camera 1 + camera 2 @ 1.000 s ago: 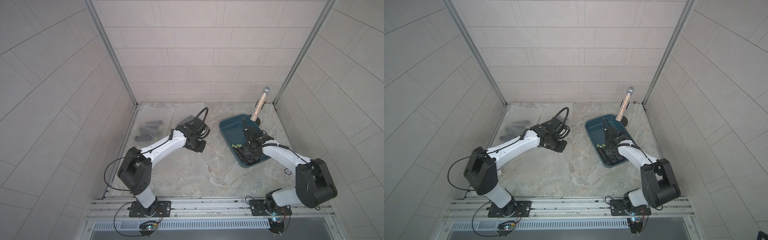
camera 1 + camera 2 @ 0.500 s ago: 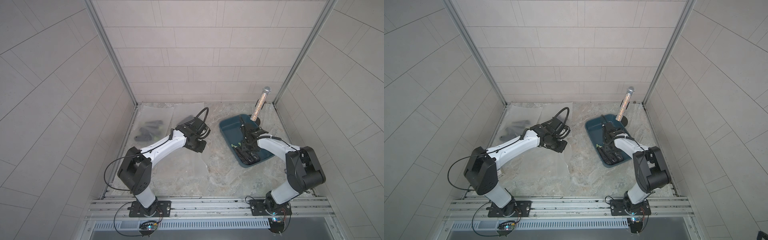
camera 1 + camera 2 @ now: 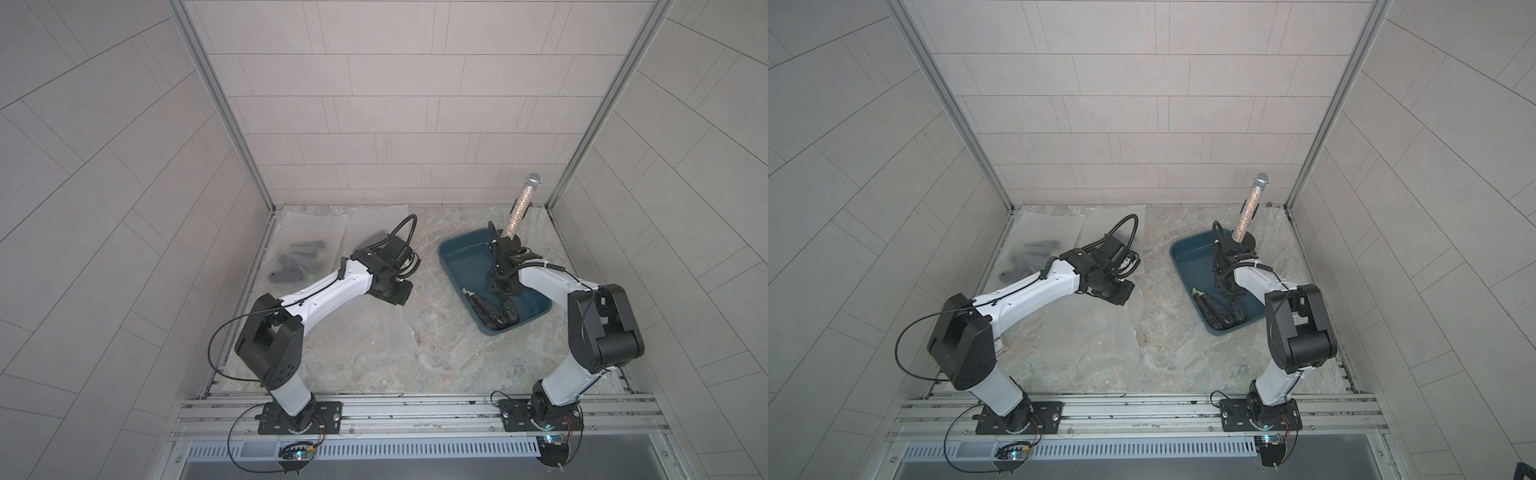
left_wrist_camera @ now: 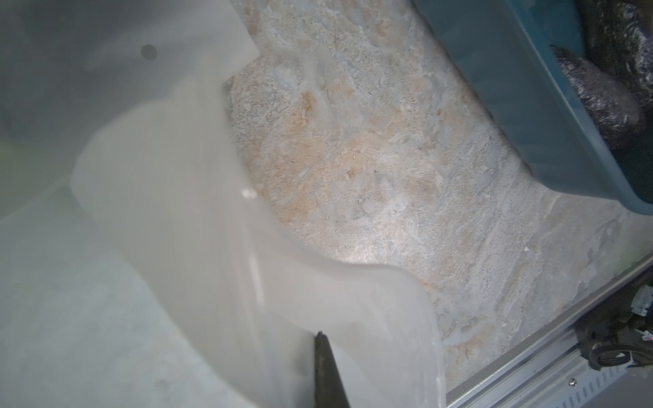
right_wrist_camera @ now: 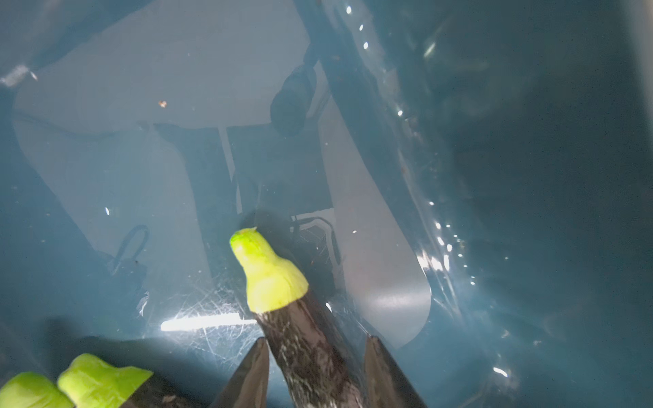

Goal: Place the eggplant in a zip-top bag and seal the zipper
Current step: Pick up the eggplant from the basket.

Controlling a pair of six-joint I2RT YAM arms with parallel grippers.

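While nothing has yet gone into the bag, the job stands at its opening step: on the table [image 3: 415, 374] the bag [image 3: 374, 336] lies flat and empty, one edge lifted in the clenched left gripper [image 3: 397, 293], its mouth not visibly spread. Well apart, in the tray [image 3: 461, 253], the eggplant [image 5: 307, 346] rests beside others [image 3: 490, 311], with the right gripper [image 5: 316, 338] down over it, jaws straddling its dark body. One finger [image 5: 254, 367] looks to touch the skin, but whether the pinch is firm cannot be told. Left to do, by this reading: the lift, the carry across, the insertion and the zipper. The eggplant's long axis runs nearly in line with the gripper's reach, a little skewed, and low along the tray floor. Its green stem cap [image 5: 268, 279] points out ahead of the fingertips, away from the wrist. Its heading across the table is hidden under the gripper in both top views.
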